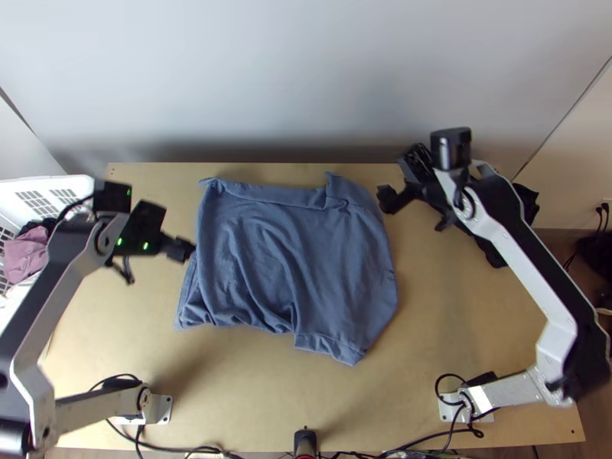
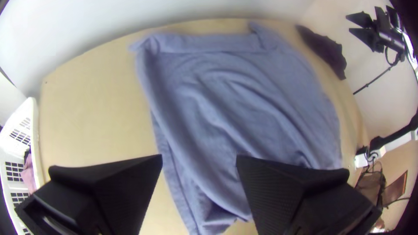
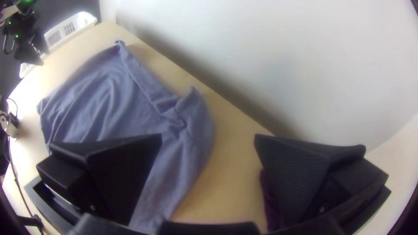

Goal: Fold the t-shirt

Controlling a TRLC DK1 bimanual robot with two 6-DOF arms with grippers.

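Observation:
The blue t-shirt (image 1: 291,260) lies mostly spread but wrinkled across the middle of the table, with a narrow folded strip along its far edge and an uneven near edge. My left gripper (image 1: 170,231) is above the table beside the shirt's left edge. On the other side, my right gripper (image 1: 414,212) is beyond the shirt's far right part. In the left wrist view, the open left gripper (image 2: 200,157) has the shirt (image 2: 226,104) beyond its fingers. The right wrist view has the right gripper (image 3: 208,136) open too, holding nothing, near the shirt's bunched corner (image 3: 176,119).
A white basket (image 1: 65,183) with pink cloth (image 1: 27,256) stands off the table's left side. Dark cloth (image 2: 324,51) lies at the right side, partly under the right arm in the top view. Bare wood (image 1: 237,382) extends in front of the shirt; a wall rises behind the table.

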